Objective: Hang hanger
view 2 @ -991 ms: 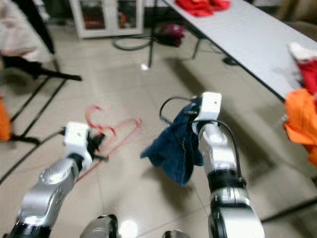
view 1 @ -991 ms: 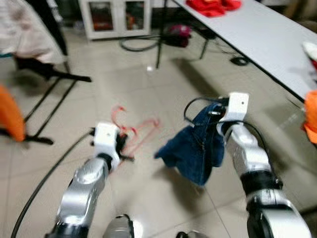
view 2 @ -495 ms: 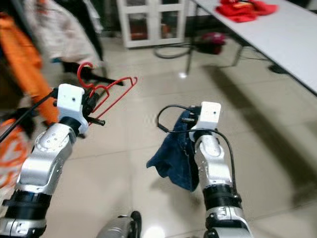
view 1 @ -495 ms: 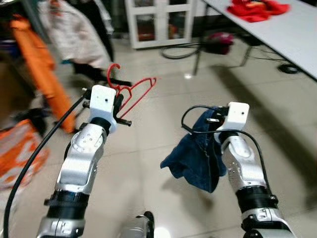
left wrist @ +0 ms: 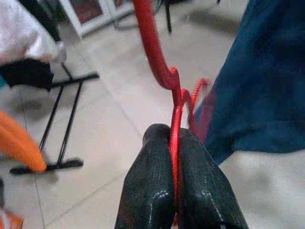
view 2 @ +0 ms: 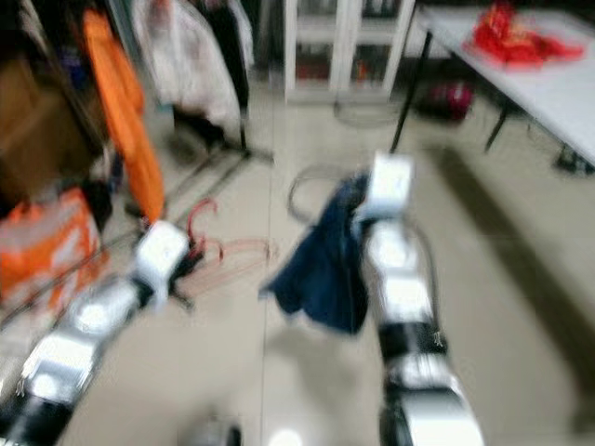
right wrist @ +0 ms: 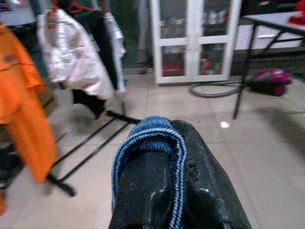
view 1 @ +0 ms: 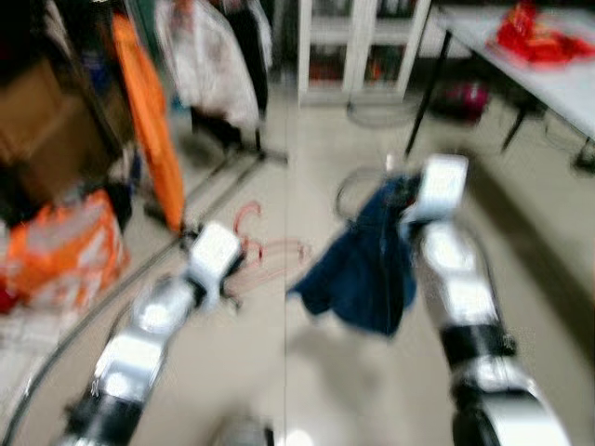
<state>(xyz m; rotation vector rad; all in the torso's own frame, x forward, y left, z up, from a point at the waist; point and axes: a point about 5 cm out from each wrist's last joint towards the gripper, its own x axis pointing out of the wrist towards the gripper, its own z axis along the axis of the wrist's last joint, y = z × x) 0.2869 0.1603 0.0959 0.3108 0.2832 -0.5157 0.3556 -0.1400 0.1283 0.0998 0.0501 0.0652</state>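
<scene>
A red wire hanger (left wrist: 153,45) is pinched between the two black fingers (left wrist: 147,186) of my left gripper (left wrist: 172,138), which is shut on its lower part. In the blurred head view the left gripper (view 1: 226,276) is low on the left, with the hanger (view 1: 270,251) sticking out over the floor. My right gripper (right wrist: 167,131) is shut on a blue denim garment (right wrist: 151,135). The garment (view 1: 367,269) hangs below the raised right wrist (view 1: 440,183), close to the right of the hanger.
A clothes rack stands ahead on the left with an orange garment (view 1: 147,121) and a pale one (view 1: 209,60). An orange bag (view 1: 63,255) lies on the floor at the left. A white cabinet (view 1: 358,46) is at the back, and a table (view 1: 569,88) with red clothes (view 1: 537,39) at the right.
The camera has swung left and blurred, bringing the rack and orange bag into view. The left gripper with the hanger sits about as high as half a second ago. The right one keeps the garment.
</scene>
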